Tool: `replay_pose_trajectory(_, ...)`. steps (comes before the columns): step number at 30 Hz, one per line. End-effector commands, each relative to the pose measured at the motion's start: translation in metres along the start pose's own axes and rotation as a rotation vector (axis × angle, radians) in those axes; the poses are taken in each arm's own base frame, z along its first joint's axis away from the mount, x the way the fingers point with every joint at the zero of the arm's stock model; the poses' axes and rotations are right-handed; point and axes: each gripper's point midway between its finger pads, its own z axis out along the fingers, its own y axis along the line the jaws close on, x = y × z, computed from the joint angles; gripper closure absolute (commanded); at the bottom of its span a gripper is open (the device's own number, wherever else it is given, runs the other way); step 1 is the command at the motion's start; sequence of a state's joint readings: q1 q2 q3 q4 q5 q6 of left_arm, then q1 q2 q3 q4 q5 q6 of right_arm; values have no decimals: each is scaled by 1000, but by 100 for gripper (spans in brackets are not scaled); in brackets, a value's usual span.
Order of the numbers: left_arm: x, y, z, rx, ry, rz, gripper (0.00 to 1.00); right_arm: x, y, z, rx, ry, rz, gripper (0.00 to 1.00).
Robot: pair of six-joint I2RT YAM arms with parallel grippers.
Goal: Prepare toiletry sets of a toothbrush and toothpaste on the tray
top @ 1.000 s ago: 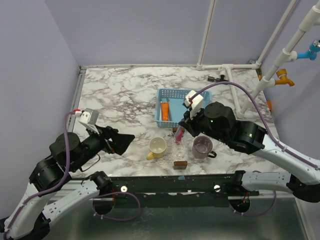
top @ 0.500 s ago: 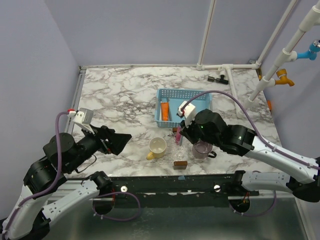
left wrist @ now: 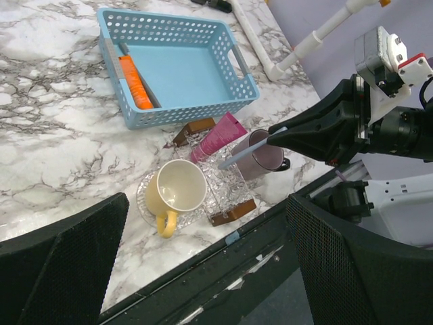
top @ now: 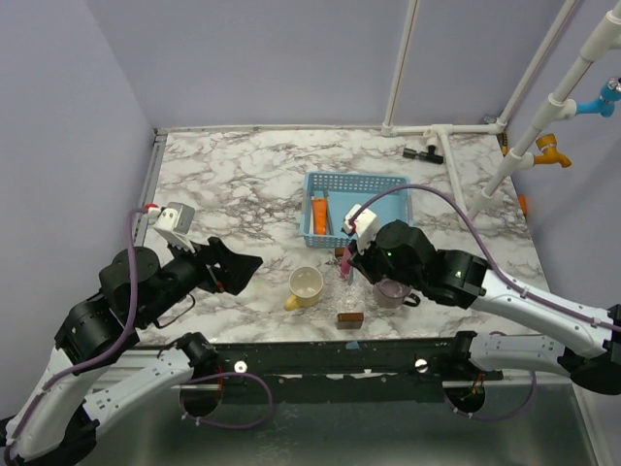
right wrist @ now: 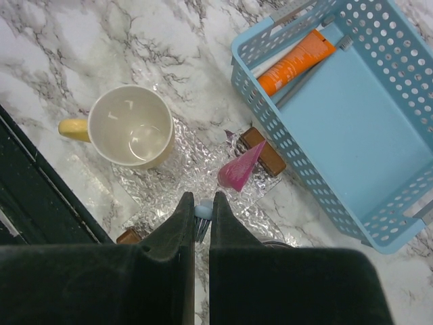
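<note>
My right gripper (right wrist: 202,205) is shut on a light blue toothbrush (left wrist: 247,150), whose bristled head (right wrist: 203,213) shows between the fingers. It hovers over the clear glass tray (right wrist: 186,169), which has brown wooden ends. A pink toothpaste tube (right wrist: 240,169) lies on that tray (left wrist: 233,195), just beyond the gripper. In the top view the right gripper (top: 346,262) is between the two mugs. An orange toothpaste tube (right wrist: 295,61) lies in the blue basket (right wrist: 352,122). My left gripper (left wrist: 206,271) is open and holds nothing, hanging over the table's near edge, left of the tray (top: 347,303).
A yellow mug (top: 306,285) stands on a clear saucer left of the tray. A purple mug (top: 393,286) stands right of it. The blue basket (top: 355,181) sits behind them. White pipes and a black fitting (top: 422,151) run along the back right.
My right arm has come down and nearer, bringing the toothbrush from the basket's front edge to over the tray. The left gripper stays open and has shifted only slightly.
</note>
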State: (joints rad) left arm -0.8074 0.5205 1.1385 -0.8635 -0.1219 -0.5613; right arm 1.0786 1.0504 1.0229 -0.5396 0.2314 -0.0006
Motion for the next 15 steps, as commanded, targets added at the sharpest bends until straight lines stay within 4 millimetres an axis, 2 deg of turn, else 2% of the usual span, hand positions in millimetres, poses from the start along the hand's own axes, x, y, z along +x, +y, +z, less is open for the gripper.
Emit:
replay_pose_trajectory(1, -9, -1, -6, -9, -20, 2, 1, -6, 0, 2, 7, -51, 9, 99)
replay_pose_trajectory(15, -8, 2, -11, -20, -17, 2, 1, 14, 0, 13, 30, -49, 57, 99)
